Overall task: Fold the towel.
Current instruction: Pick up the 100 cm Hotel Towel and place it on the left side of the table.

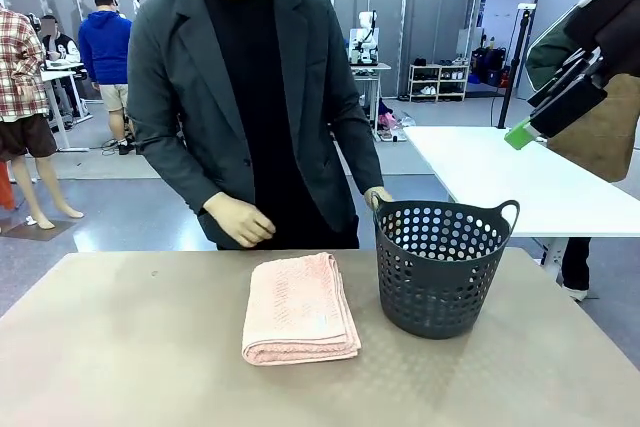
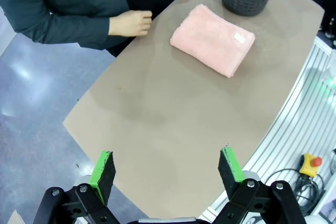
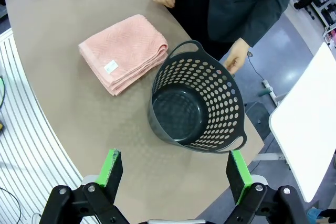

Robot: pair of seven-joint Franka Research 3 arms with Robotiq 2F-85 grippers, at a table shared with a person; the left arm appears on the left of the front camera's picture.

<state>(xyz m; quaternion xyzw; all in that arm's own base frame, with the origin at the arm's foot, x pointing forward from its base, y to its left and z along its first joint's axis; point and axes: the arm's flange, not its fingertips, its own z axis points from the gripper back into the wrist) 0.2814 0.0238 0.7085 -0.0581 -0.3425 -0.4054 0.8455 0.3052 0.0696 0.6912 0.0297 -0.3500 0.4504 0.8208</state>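
The salmon-pink terry towel [image 1: 300, 309] lies on the far middle of the grey-brown table [image 1: 120, 347]. It is already folded into a compact rectangular stack of several layers, with its small white label turned upward near one corner. The folding is judged to be finished or very nearly so; at most a final tidying could be left. Just beside the towel, on the robot's right, a dark perforated plastic basket [image 1: 440, 267] stands upright and empty, with a narrow gap between the two. Farther off, one hand of the person [image 1: 238, 219] is held loosely closed over the far edge. The other hand [image 1: 378, 195] is at the basket's far handle, though contact cannot be made out.

The left gripper [image 2: 165, 166] is held high above the table, its green-padded fingers spread wide, with nothing gripped or touched. The right gripper [image 3: 176, 169] is likewise spread wide and empty, high above the basket.
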